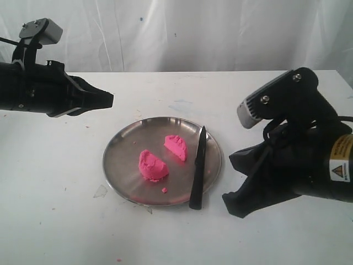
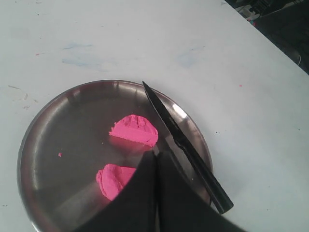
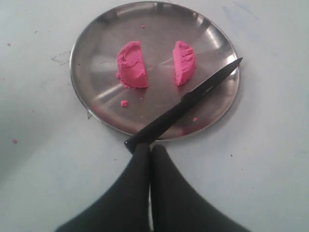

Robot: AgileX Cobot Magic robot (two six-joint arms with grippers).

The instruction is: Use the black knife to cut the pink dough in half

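The pink dough lies in two half-dome pieces, apart, near the centre of the steel plate on the white worktop. The black knife rests across the plate's 3 o'clock side, tip toward 12, handle end overhanging the rim at 5 o'clock. The left tool hovers at 10 o'clock with fingers pressed together, holding nothing. The right tool sits at 4 o'clock, likewise together and empty. A yellow warning label on the right arm is too small to read.
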